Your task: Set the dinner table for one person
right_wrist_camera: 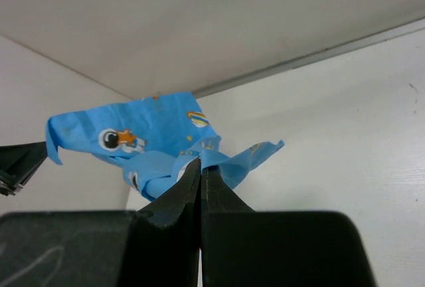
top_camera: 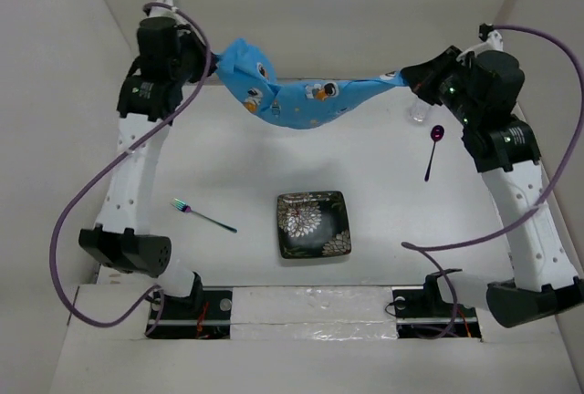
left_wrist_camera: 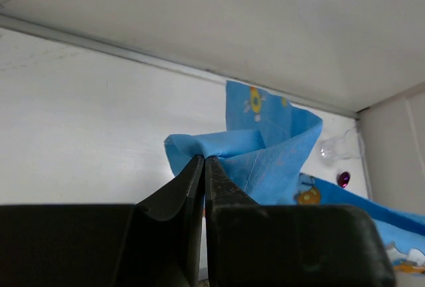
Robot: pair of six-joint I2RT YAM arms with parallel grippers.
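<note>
My left pincer (left_wrist_camera: 204, 160) and right pincer (right_wrist_camera: 200, 163) both clamped on cloth (top_camera: 292, 100) corners. Cloth long axis left-right, sagging above far tabletop (top_camera: 228, 166); plate (top_camera: 313, 223) lies nearer bases, midway between arms.

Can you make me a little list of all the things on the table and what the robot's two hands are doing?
cloth: blue cartoon-print cloth, held up between both arms, sagging in the middle
left gripper: shut on one end of the cloth
right gripper: shut on the other end
plate: dark with a flower pattern, lying mid-table
fork: left of the plate, not touching it
spoon: far right side, purple bowl
glass: clear, beyond the spoon
table: white
</note>
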